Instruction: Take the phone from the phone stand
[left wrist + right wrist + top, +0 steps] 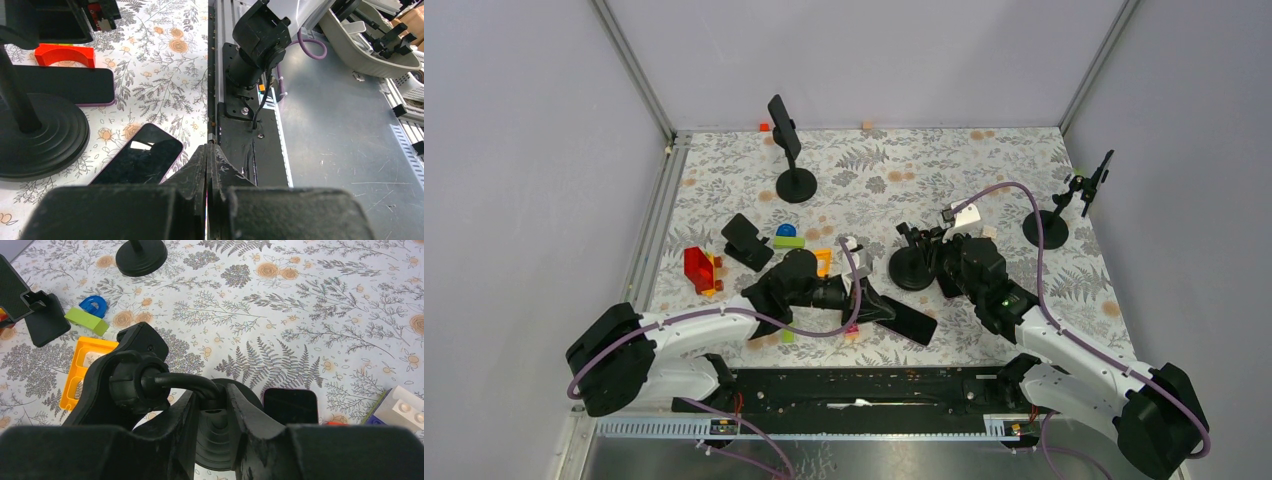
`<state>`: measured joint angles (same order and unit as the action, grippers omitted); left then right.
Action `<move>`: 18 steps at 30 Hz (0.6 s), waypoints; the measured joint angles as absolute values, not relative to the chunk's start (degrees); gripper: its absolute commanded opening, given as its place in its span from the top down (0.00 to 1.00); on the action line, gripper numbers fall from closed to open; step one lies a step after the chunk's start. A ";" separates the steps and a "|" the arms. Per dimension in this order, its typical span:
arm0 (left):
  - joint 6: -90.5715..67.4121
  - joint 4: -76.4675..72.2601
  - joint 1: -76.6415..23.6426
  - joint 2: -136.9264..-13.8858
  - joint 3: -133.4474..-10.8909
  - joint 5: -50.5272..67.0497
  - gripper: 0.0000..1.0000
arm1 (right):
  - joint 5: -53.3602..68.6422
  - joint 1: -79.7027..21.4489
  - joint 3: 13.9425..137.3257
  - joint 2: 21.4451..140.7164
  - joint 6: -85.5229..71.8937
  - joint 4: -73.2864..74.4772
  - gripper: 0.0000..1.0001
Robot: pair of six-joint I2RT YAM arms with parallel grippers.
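Observation:
A black phone (910, 320) lies flat on the floral table (984, 180), just right of my left gripper (882, 308). In the left wrist view the gripper (207, 147) is shut and empty, with the phone (140, 160) beside its left finger. My right gripper (927, 258) is shut on the neck of a black phone stand (913, 265). In the right wrist view the jaws (214, 392) straddle the curved neck (190, 381) above the round base; the clamp head (131, 371) holds no phone. A second dark phone (290, 405) lies beside that base.
A tall stand with a phone clamped in it (790, 150) is at the back left; another stand (1064, 205) is at the right. A small black stand (746, 240), red block (699, 268), orange frame (82, 370), green block (86, 321) and white block (402, 407) lie around.

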<state>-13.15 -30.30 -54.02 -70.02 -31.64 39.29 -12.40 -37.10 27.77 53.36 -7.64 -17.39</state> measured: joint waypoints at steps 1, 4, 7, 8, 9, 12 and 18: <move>-13.17 -30.24 -53.84 -70.02 -31.64 39.29 1.00 | -12.38 -37.10 27.75 53.36 -7.62 -17.43 1.00; -13.23 -29.85 -53.25 -69.95 -31.64 39.13 1.00 | -12.29 -37.10 27.75 53.36 -7.62 -17.47 1.00; -13.43 -29.50 -52.58 -69.49 -31.42 38.87 1.00 | -11.84 -37.10 27.75 53.39 -7.62 -17.63 1.00; -13.52 -29.19 -52.25 -69.17 -31.31 38.81 1.00 | -11.46 -37.10 27.75 53.41 -7.62 -17.76 1.00; -13.54 -29.08 -51.92 -68.79 -31.22 38.76 1.00 | -11.11 -37.10 27.75 53.47 -7.64 -17.91 1.00; -13.58 -28.97 -50.85 -67.40 -30.65 38.54 1.00 | -10.55 -37.10 27.75 53.65 -7.66 -18.74 1.00; -13.61 -27.33 -48.40 -64.75 -30.00 38.26 1.00 | -9.30 -37.10 27.75 54.48 -7.84 -20.45 1.00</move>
<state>-13.61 -27.33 -48.40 -64.75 -30.00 38.26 -9.30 -37.10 27.75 54.48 -7.84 -20.45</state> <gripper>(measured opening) 0.009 0.307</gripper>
